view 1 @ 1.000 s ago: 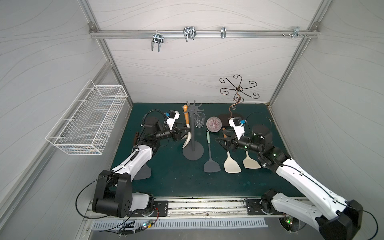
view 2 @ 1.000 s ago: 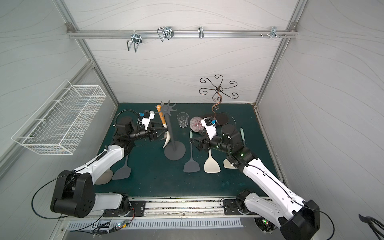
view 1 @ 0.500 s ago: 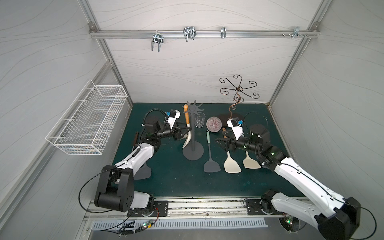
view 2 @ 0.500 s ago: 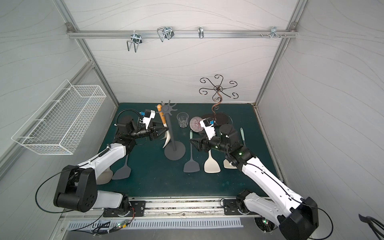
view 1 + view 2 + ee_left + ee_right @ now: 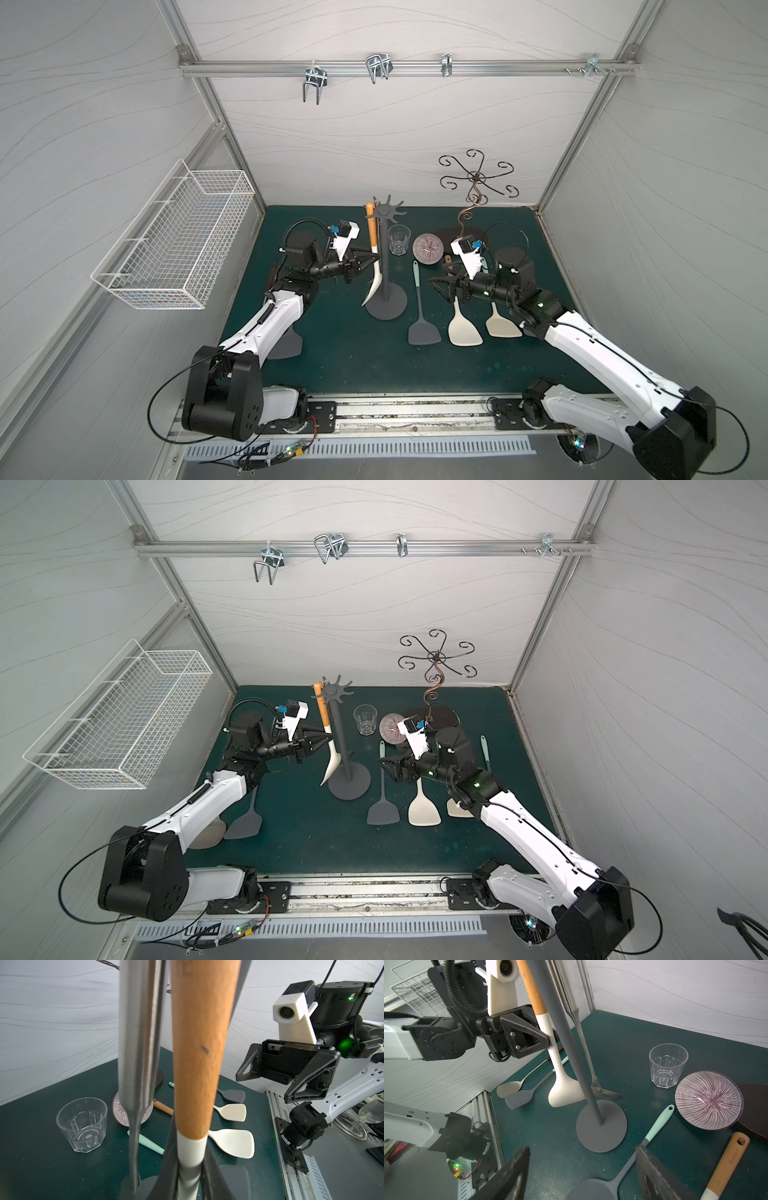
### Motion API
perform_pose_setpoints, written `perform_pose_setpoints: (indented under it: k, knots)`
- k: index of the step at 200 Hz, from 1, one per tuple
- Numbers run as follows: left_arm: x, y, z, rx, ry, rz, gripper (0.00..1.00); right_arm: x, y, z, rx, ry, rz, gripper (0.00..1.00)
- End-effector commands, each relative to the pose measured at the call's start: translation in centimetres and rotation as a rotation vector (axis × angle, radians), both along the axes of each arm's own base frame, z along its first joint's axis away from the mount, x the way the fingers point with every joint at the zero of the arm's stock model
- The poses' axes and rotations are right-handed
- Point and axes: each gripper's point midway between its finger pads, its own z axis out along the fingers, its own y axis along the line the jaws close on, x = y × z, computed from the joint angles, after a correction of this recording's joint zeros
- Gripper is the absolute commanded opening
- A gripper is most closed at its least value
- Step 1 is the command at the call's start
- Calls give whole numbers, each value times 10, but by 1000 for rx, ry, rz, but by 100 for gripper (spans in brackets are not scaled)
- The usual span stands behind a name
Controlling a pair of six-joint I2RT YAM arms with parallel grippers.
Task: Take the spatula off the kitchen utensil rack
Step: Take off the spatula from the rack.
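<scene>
Hanging on the kitchen utensil rack (image 5: 390, 306), spatula (image 5: 370, 232) clamped by left gripper (image 5: 375, 259).

White-shelled arm links (image 5: 274, 320) between bulky matte-black joint housings (image 5: 224, 395). Black triangular open-frame fingers (image 5: 517, 1026), silver screw heads (image 5: 512, 1034) in the plates. Cream plastic wrist-camera mounts (image 5: 291, 1012) with round lenses, small blue connectors (image 5: 332, 228), ribbed black cable conduit (image 5: 453, 991), glowing green status lights (image 5: 345, 1045). Small round holes (image 5: 362, 1072) along one white link.
</scene>
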Motion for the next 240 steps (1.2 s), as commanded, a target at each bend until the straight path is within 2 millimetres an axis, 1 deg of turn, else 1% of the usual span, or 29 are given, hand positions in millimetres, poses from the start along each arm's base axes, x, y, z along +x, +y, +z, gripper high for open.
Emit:
perform_pose_setpoints:
  k: [1, 33, 66, 114, 157, 174, 201, 240]
  knots:
    - [-1, 1, 17, 5, -66, 7, 13, 3, 1, 17, 23, -44, 3, 81]
    - [-5, 2, 17, 12, -70, 18, 12, 3, 1, 16, 20, -43, 0, 81]
    - [-14, 3, 14, 29, -97, 51, 8, 3, 1, 13, 21, -34, 3, 81]
    - [-6, 8, 13, 45, -139, 118, 0, 1, 1, 12, 23, -27, 4, 81]
    - [-9, 16, 24, 59, -186, 189, 0, 0, 1, 12, 24, -26, 5, 81]
    - [-7, 20, 24, 78, -190, 219, 0, 0, 1, 13, 26, -29, 5, 82]
    - [-1, 22, 19, 111, -161, 237, 0, 0, 0, 12, 27, -28, 4, 81]
    - [0, 29, 24, 117, -171, 292, 0, 0, 1, 9, 24, -23, 6, 82]
